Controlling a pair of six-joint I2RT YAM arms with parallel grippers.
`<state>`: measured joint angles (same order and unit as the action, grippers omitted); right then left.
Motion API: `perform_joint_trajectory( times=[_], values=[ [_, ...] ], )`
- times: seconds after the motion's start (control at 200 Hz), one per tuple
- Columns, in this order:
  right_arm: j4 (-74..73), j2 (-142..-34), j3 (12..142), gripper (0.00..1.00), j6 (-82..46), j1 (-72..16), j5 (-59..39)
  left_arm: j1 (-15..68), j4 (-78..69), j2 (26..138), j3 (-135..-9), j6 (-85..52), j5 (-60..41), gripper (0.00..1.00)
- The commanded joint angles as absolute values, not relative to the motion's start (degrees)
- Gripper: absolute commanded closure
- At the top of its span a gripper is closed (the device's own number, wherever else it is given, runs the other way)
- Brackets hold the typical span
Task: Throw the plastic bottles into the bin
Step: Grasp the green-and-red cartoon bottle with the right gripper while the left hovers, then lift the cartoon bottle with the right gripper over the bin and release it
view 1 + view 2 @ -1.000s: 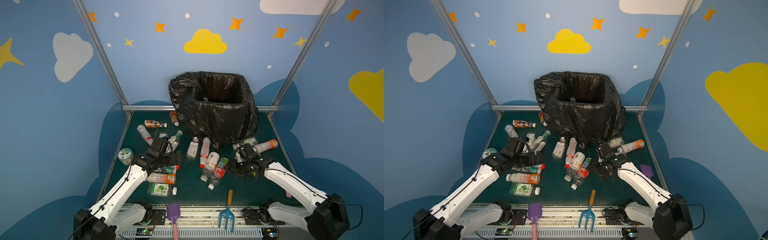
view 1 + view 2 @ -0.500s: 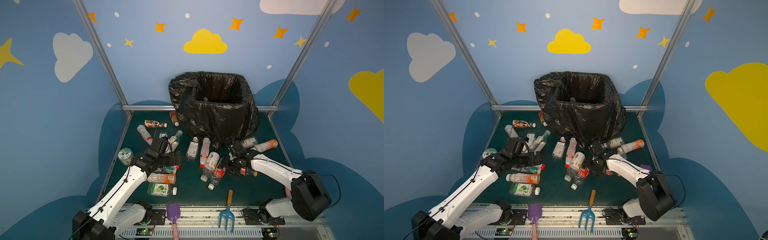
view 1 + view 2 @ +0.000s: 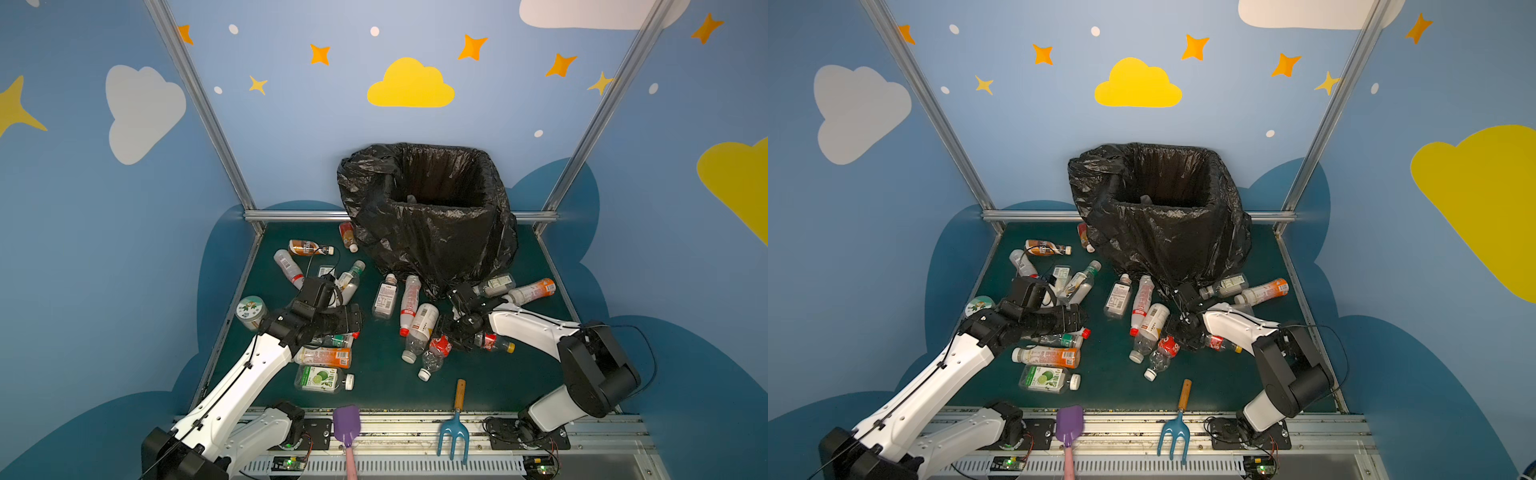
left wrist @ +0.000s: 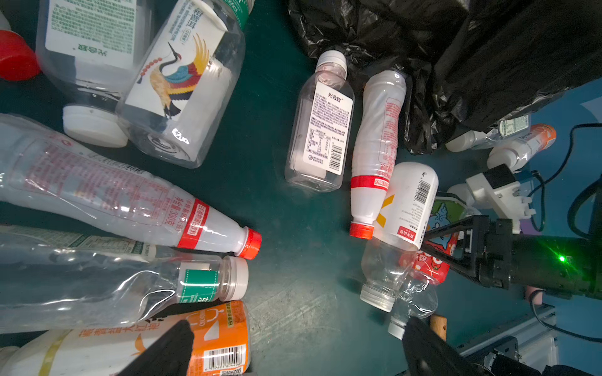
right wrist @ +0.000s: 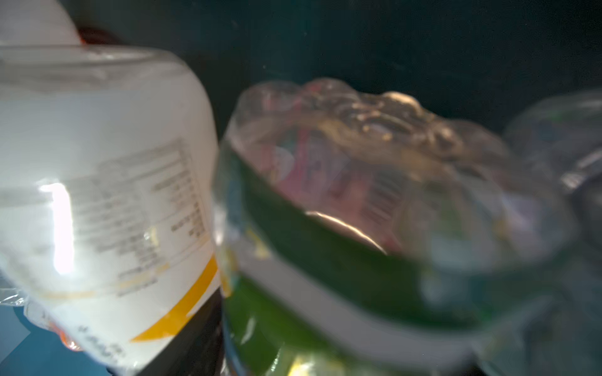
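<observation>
Swinging in from the right side, the right arm [image 3: 532, 328] has folded at the elbow and brought the right gripper [image 3: 454, 331] low into the middle heap of plastic bottles [image 3: 424, 320], against a crumpled clear bottle with a red-and-green label [image 3: 437, 347]; a pick looks close, though nothing is lifted yet. Whether its jaws have closed on that bottle I cannot tell; the wrist view is a blur. The left gripper [image 3: 355, 319] hasn't budged, jaws gaping wide and empty; the black-bagged square bin [image 3: 436, 241] waits at the back of the dark green desk [image 3: 498, 382].
</observation>
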<state>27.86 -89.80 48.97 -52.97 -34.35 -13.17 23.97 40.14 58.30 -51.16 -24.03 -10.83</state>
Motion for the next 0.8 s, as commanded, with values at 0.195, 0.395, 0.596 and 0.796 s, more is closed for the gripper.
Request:
perform_joint_trajectory(
  times=[0.195, 0.395, 0.596, 0.796],
  values=[
    [31.96, -84.15, 51.69, 0.44, -52.06, -34.72, -11.69, 23.90, 41.57, 58.03, -52.29, -23.37, -9.70, 0.00],
    [38.95, -72.35, 55.79, 0.47, -47.82, -35.13, -7.13, 23.74, 41.14, 59.69, -53.30, -22.93, -9.50, 0.00],
    [37.17, -57.69, 63.09, 0.46, -34.45, -40.94, 3.44, 23.58, 40.97, 61.17, -55.91, -22.04, -7.92, 0.00],
    [17.44, -52.47, 72.73, 0.47, -10.14, -53.56, 20.82, 23.21, 40.88, 61.61, -59.31, -21.14, -6.34, 0.00]
  ],
)
